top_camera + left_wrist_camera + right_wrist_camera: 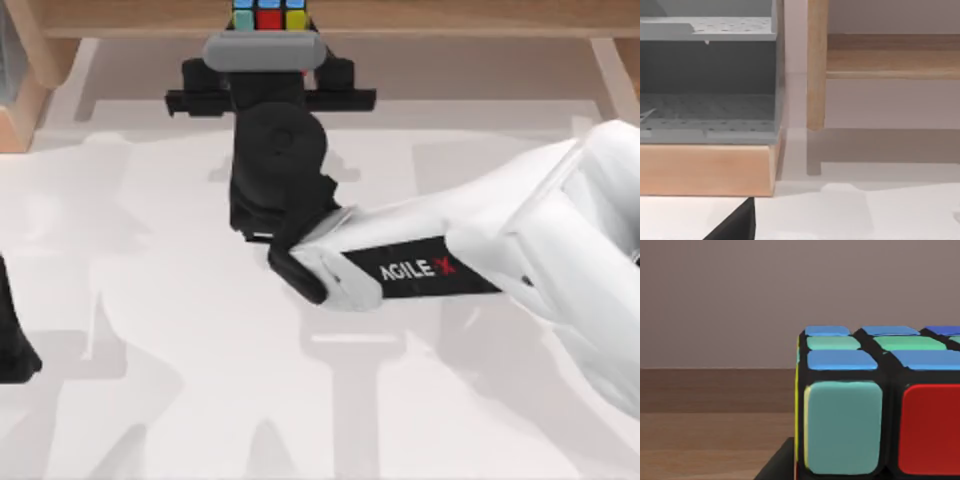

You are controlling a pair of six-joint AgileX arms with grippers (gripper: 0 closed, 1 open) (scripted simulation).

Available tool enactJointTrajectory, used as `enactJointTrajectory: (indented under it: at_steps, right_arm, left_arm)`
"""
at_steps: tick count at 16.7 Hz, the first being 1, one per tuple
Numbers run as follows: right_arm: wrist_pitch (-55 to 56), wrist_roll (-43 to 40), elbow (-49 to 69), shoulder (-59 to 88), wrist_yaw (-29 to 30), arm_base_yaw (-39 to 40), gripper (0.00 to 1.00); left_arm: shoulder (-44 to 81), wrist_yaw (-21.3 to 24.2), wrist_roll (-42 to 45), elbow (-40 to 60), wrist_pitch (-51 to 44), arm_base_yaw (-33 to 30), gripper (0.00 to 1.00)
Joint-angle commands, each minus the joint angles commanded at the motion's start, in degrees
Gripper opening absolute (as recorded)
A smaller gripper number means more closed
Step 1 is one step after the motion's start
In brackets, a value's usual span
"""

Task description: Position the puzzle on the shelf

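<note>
Right arm reaching to the long light-brown wooden shelf [420,18]

Its black two-finger right gripper [268,45] meets the small multicoloured sticker puzzle cube [268,14]; grip unclear. Left arm parked at the table's left.

The right arm [560,230]: glossy white shells, a black band lettered "AGILE X", black wrist and grey-capped pincer [268,45].

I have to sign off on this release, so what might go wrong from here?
The right gripper has the puzzle at the front edge of the shelf; released there, it might tip off. Backing out, the right arm may drag the puzzle with it. The left arm is parked at the table's left.
</note>
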Motion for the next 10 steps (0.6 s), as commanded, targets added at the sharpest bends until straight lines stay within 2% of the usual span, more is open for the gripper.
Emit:
enactJointTrajectory:
  at_steps: [5,10]
  right_arm:
    - [-0.01,1.89,3.68,0.52,0.54,-2.30,0.00]
    - [-5.58,3.98,16.75,5.34,-1.77,-7.03,0.00]
  left_arm:
    - [0.00,0.00,0.00,0.00,0.00,0.00,1.00]
    - [0.00,0.00,0.00,0.00,0.00,0.00,1.00]
